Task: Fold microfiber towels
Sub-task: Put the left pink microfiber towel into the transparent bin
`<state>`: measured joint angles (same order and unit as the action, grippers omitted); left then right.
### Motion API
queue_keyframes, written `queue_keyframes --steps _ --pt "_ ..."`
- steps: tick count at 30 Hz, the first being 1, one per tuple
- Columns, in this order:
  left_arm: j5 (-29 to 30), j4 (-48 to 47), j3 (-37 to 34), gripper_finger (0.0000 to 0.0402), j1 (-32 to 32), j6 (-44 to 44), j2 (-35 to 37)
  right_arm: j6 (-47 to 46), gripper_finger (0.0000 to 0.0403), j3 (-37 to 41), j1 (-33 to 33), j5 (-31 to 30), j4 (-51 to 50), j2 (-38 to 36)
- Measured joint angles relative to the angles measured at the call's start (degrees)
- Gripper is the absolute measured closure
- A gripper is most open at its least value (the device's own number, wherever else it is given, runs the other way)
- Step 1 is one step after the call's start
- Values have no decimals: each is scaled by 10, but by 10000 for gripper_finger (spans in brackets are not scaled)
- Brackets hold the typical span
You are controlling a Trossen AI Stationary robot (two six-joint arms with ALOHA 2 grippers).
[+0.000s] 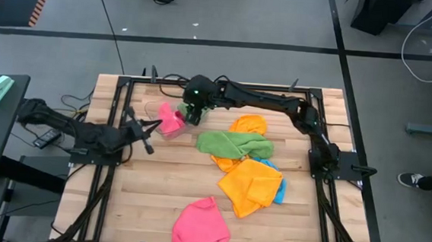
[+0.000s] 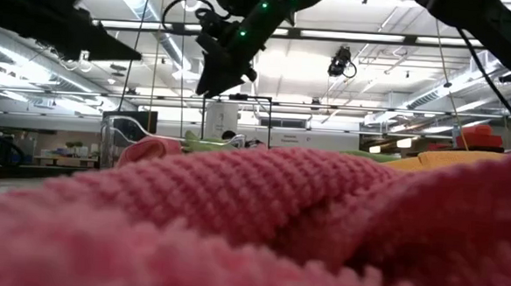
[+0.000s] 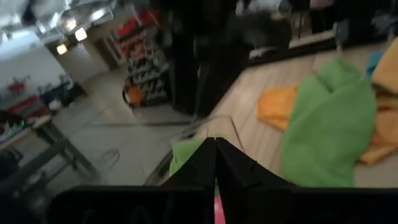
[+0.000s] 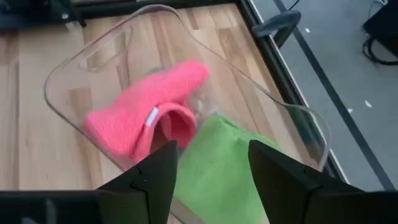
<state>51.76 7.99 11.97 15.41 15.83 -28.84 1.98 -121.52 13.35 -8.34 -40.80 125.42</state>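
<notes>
Right gripper (image 1: 194,113) spread open over clear tub (image 4: 283,106) (far edge), left gripper (image 1: 153,124) pinched closed, empty, beside it.

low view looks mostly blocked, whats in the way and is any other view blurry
Low view: a pink towel right at the lens fills the lower frame, soft and out of focus; ceiling lights glare behind. Left wrist view: smeared overall, green towel blurred. High and right wrist views are sharp.
</notes>
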Motion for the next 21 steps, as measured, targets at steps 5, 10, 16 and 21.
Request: queue_keyframes --steps 5,10,16,21 --pt "-54 -13 15 379 -61 -25 -53 8 197 32 -5 0 7 -37" --pt "-118 -28 29 393 -108 -48 -91 13 197 77 -15 0 21 -52" --pt "-185 -62 53 382 -152 -82 -115 17 197 136 -25 2 52 -73" --pt "-244 -107 82 377 -193 -124 -134 18 197 206 -30 2 107 -121"
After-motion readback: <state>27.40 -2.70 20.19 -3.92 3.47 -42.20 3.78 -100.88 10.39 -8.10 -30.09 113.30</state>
